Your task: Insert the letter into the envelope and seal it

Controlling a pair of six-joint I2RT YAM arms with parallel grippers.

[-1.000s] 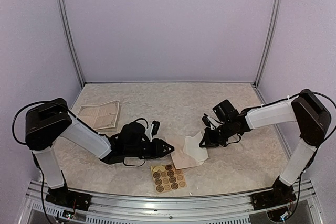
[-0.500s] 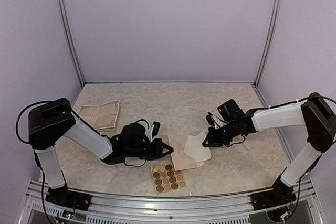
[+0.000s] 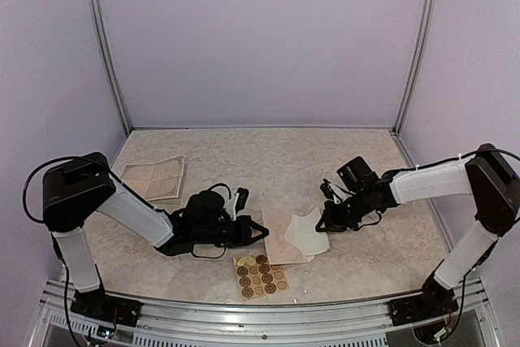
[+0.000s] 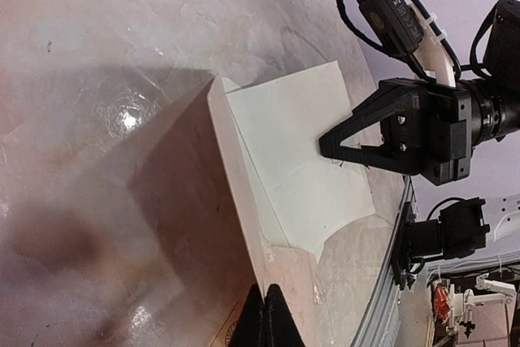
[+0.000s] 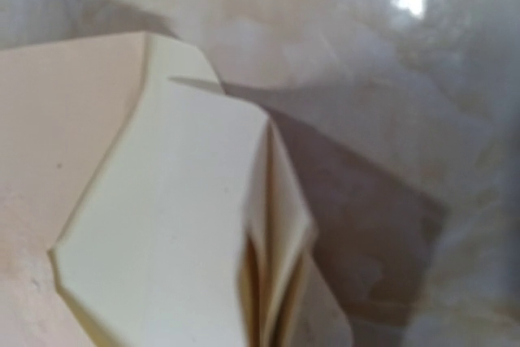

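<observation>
The envelope (image 3: 279, 237) lies on the table (image 3: 244, 152) between the two arms, near the front edge. One tan panel of it stands up off the surface as a sloping ridge. The left tool (image 4: 268, 314) is clenched on the near edge of that panel. The letter (image 4: 301, 160), a cream sheet folded into layers, lies just beside the envelope on its right. Its near edge meets the raised panel, but whether it has gone inside I cannot tell. The right tool (image 4: 327, 145) is clenched on the letter's far edge.

Both papers look very light and limp. They will likely bend or buckle if pushed from one end, and slide easily on the glossy table. The letter's fold gives it some stiffness along the crease, so it is best held at the outer edge across the fold, as it is now, and fed in flat. The envelope is best held by its open edge, to keep the mouth lifted. A hard pinch could crease either one, and a sideways pull could tear the thin flap.

Counted, there is one envelope, one folded letter and one tan sticker sheet (image 3: 260, 274) with rows of round brown stickers, too small to count surely. At the far left lies one printed sheet (image 3: 154, 178), possibly more than one stacked
</observation>
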